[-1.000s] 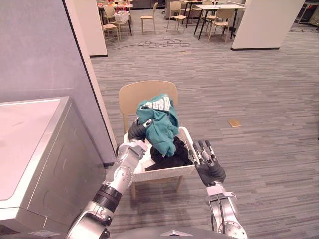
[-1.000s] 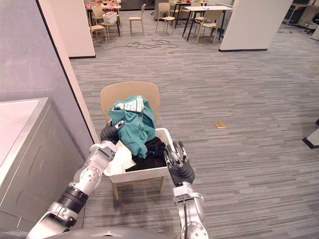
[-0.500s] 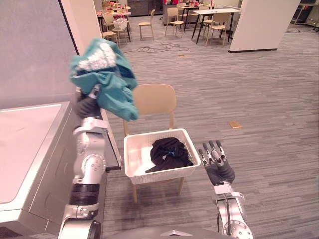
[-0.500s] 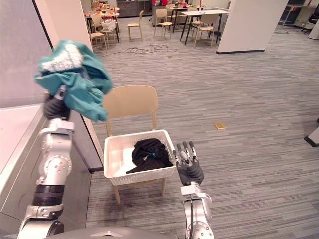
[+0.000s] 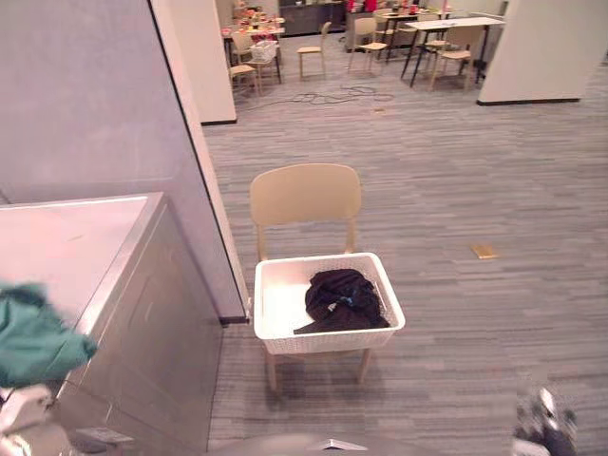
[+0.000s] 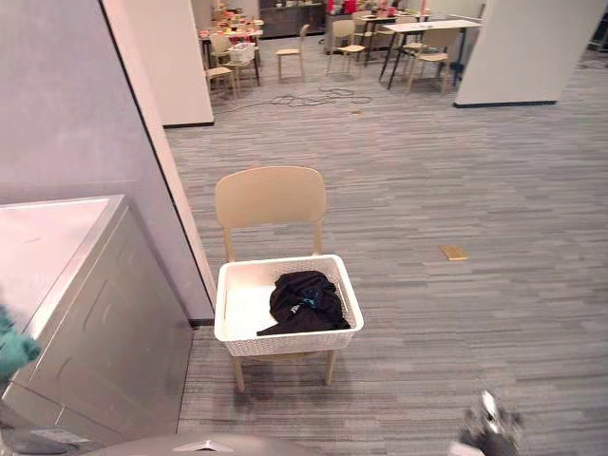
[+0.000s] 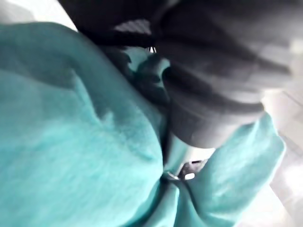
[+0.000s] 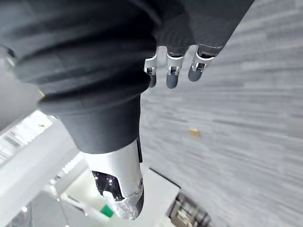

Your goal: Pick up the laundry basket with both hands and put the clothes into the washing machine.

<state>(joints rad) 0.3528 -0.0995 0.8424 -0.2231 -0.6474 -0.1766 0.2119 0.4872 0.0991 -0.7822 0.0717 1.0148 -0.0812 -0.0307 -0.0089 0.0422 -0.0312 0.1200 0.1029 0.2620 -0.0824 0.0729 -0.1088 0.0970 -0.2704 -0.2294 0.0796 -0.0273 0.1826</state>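
At about 8 o'clock in your head view, your left hand (image 7: 208,99) is buried in the teal cloth (image 5: 33,337) by the top of the washing machine (image 5: 142,313). I cannot tell how tight it holds, and that cloth is not inside yet. In the middle, the white basket (image 5: 328,340) sits on the chair (image 5: 306,195) with the black cloth (image 5: 342,299) in it, not lifted by both hands. At 5 o'clock your right hand (image 8: 171,73) is stretched out and holds nothing.

Teal garment (image 5: 33,337); white basket (image 5: 323,340), seemingly black clothes (image 5: 342,299).
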